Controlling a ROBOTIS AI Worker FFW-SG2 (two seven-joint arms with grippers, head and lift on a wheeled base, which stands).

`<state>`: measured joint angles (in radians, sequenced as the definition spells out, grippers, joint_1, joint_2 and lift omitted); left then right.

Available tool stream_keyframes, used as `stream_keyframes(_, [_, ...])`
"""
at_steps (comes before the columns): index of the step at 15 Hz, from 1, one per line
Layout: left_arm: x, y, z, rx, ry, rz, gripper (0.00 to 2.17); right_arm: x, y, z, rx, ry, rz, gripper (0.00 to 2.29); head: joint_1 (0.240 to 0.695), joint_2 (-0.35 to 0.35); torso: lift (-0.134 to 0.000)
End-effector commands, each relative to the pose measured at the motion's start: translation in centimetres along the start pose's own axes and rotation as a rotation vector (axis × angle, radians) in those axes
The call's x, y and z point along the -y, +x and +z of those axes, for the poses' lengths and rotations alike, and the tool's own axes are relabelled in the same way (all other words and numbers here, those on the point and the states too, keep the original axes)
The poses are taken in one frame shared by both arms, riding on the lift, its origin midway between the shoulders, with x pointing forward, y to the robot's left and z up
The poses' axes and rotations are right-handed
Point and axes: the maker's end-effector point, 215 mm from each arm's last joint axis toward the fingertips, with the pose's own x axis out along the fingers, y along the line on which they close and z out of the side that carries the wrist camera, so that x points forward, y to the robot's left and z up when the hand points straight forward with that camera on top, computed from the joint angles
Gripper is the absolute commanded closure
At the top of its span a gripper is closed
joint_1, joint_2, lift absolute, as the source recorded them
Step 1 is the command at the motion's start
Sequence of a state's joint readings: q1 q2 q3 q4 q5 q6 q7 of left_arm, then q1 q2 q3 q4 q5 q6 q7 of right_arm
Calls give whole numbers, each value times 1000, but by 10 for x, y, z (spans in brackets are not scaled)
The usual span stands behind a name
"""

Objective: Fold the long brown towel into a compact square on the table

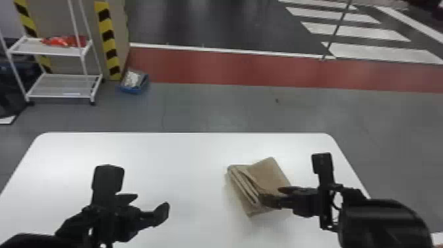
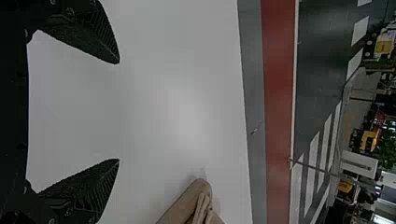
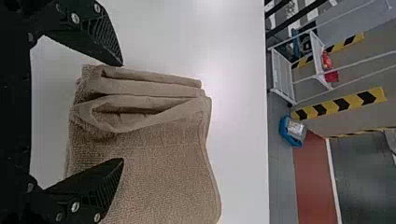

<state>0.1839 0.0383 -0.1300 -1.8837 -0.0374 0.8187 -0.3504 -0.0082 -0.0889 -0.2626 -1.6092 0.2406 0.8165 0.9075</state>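
The brown towel (image 1: 268, 176) lies folded in a compact, slightly skewed bundle on the right half of the white table (image 1: 184, 158), its layered folds facing left. My right gripper (image 1: 272, 196) is at the towel's near right part, fingers apart. In the right wrist view, that gripper (image 3: 122, 112) stands open over the towel (image 3: 163, 163), one finger by the layered edge and the other above the flat top layer. My left gripper (image 1: 150, 204) is over the left half of the table, away from the towel. The left wrist view has this gripper (image 2: 118, 112) open with nothing between its fingers, and a towel corner (image 2: 194, 200) farther off.
Beyond the table's far edge (image 1: 184, 133) is grey floor. A white shelf rack (image 1: 62, 76) and a blue bin (image 1: 133, 82) stand on the floor at the far left, near a yellow-and-black striped panel.
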Motion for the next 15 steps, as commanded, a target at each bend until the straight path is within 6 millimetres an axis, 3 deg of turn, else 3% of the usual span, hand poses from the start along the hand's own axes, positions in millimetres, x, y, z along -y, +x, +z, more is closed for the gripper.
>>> stream_keyframes(1, [0,0,0,-1,2,2,144,17,-18,-3,24,49,-16,110,695,-193,0])
stream_keyframes(3, [1,1,1,0,6,0,144,31,-25,0,42,55,-52,161,695,-210,0])
stream_keyframes(5, [5,2,2,1,8,-6,144,28,-19,4,44,49,-51,181,695,-237,0])
stream_keyframes(9, [4,1,-1,-4,7,-3,144,-25,28,6,-51,-74,-18,181,695,-224,0])
stream_keyframes(12, [0,-1,-8,-7,-1,3,144,-54,65,-11,-125,-142,-14,178,695,-153,0])
stream_keyframes(15, [-2,-2,-8,-7,-4,3,144,-71,88,-30,-176,-202,-4,178,695,-108,0])
